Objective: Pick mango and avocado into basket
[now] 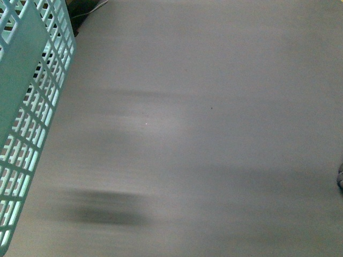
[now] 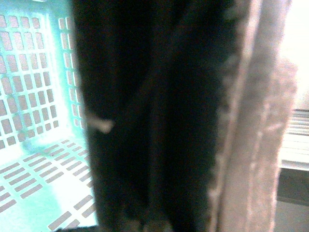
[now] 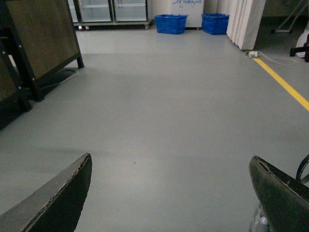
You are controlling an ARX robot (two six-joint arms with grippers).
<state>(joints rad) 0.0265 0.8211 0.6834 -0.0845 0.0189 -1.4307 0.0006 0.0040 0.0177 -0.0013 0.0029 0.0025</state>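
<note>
Checking the front view first: the basket (image 1: 43, 96) is carried with the robot above the grey floor (image 1: 214, 134) on the left arm's side. The frame cuts it off, so its contents are unseen. Neither mango nor avocado shows on the floor. The picture is smeared, and a dark scrap (image 1: 340, 178) at the right margin cannot be identified. Hazard: a reach planned from so blurred a view would likely miss.

Left wrist view: the basket (image 2: 34, 96) shows its lattice wall and bottom, with no fruit on the visible part. A dark mass (image 2: 154, 121) and a brownish fuzzy strip (image 2: 256, 121) block the rest. Whether these are claw, handle or fruit cannot be told, nor can the left claw's opening. Hazard: this close in, the arm may snag the lattice and tip the basket.

Right wrist view: the right claw (image 3: 170, 162) is spread wide, holds nothing, and faces open floor. No fruit lies ahead, so closing here would grasp air.
</note>
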